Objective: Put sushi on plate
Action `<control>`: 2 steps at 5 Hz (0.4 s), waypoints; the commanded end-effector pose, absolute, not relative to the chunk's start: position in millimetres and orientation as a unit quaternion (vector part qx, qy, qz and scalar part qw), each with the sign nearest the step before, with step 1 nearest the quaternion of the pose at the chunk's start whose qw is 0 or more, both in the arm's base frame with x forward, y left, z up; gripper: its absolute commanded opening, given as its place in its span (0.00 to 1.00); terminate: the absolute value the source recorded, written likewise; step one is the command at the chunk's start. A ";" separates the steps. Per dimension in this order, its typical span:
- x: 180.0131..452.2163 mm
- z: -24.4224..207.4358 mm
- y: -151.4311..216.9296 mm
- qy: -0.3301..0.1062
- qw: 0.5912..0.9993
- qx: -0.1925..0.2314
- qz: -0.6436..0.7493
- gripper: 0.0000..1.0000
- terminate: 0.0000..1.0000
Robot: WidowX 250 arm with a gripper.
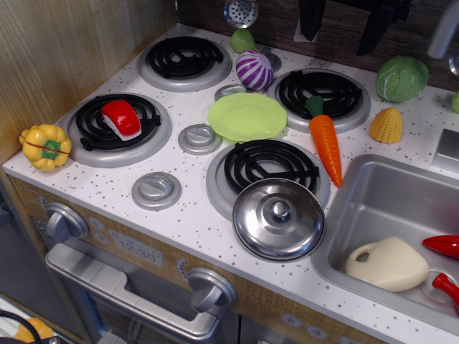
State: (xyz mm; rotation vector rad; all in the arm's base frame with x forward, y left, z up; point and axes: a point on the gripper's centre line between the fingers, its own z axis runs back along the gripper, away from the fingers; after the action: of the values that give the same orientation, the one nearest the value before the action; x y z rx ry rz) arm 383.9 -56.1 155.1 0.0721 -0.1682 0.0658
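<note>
The sushi (pixel 122 120), red top over a white base, lies on the front-left burner (pixel 115 129). The light-green plate (pixel 247 116) lies flat in the middle of the stove top, between the burners, with nothing on it. My gripper (pixel 344 21) hangs at the top edge of the view above the back-right burner, far from the sushi. Its two dark fingers (pixel 312 18) stand wide apart and hold nothing.
A steel lid (pixel 278 218) rests at the front by the sink (pixel 373 208). A carrot (pixel 326 140), purple vegetable (pixel 254 69), cabbage (pixel 401 79), corn (pixel 386 125) and yellow squash (pixel 45 146) lie around. A wooden wall stands left.
</note>
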 end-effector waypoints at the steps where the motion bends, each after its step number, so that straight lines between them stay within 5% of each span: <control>1: 383.9 155.1 -56.1 -0.084 0.995 0.036 0.033 1.00 0.00; 2: 379.3 158.7 -27.6 -0.076 0.993 0.040 0.076 1.00 0.00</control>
State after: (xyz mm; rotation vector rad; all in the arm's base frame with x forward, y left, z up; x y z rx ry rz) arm 373.2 -5.2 127.8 0.1493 -0.1140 0.2809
